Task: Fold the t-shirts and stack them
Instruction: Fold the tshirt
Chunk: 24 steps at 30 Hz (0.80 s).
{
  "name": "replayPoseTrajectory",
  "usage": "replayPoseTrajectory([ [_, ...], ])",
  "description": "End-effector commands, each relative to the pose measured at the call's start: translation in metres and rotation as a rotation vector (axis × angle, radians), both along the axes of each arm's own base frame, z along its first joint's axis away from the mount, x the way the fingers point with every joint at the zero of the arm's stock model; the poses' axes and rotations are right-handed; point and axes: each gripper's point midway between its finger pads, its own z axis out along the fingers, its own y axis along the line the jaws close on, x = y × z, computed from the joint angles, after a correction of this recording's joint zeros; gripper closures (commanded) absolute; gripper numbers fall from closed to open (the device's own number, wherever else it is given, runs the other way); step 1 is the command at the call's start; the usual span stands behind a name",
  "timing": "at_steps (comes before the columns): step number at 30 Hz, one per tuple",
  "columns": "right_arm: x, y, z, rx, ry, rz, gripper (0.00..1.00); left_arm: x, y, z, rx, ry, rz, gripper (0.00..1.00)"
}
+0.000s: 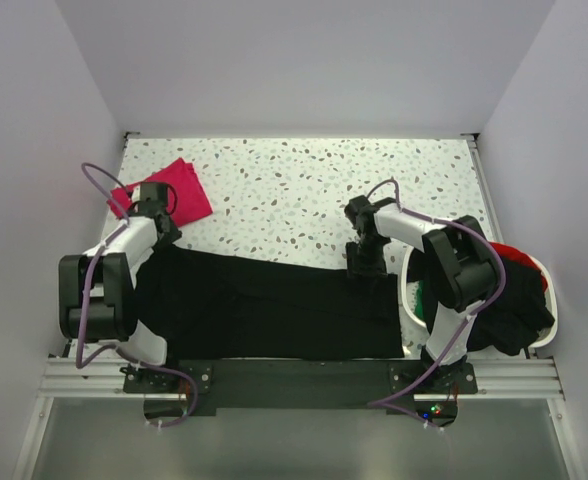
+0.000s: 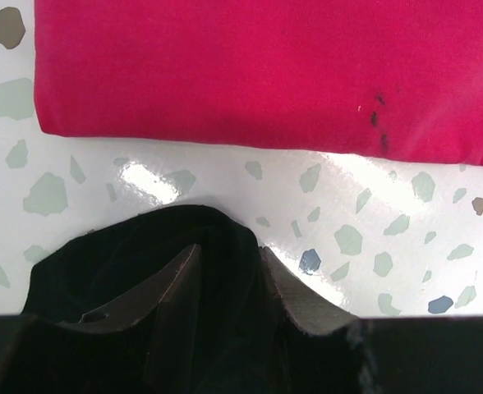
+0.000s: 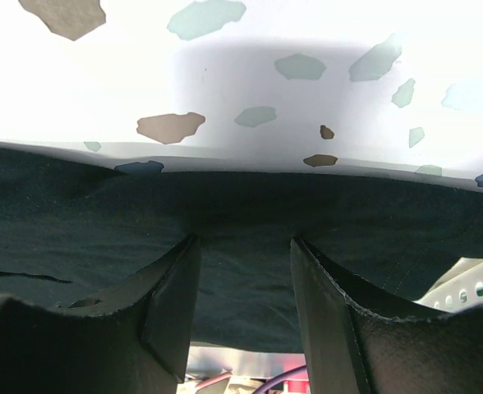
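A large black t-shirt lies spread across the near part of the table. My left gripper is at its far left corner. In the left wrist view a hump of the black cloth is bunched between the fingers of this gripper, which is closing on it. A magenta-pink t-shirt, folded to a rectangle, lies just beyond. My right gripper is at the far right corner. It stands open, with the black cloth lying flat between its fingers.
A white basket at the right edge holds more clothes, black and red. The speckled table stretches behind the black shirt to the back wall. Side walls close in left and right.
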Motion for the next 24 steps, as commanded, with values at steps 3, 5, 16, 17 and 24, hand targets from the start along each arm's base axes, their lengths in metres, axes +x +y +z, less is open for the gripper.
replayPoseTrajectory([
  [3,0.023,-0.001,-0.013,-0.030,-0.077,0.022,0.48,0.020,0.003,0.003,0.005,-0.056,-0.008,0.69],
  [5,0.022,-0.001,-0.014,-0.032,-0.073,0.024,0.48,0.019,0.003,0.001,0.006,-0.050,-0.009,0.73],
  [16,0.028,-0.009,-0.013,-0.085,-0.079,0.030,0.48,0.013,0.013,-0.006,0.039,-0.017,0.012,1.00],
  [17,0.029,-0.011,-0.012,-0.094,-0.080,0.031,0.48,0.013,0.018,-0.003,0.044,-0.023,0.026,1.00],
  [24,0.042,-0.022,-0.018,-0.154,-0.074,0.022,0.48,-0.002,0.052,0.022,0.086,-0.069,0.099,1.00],
])
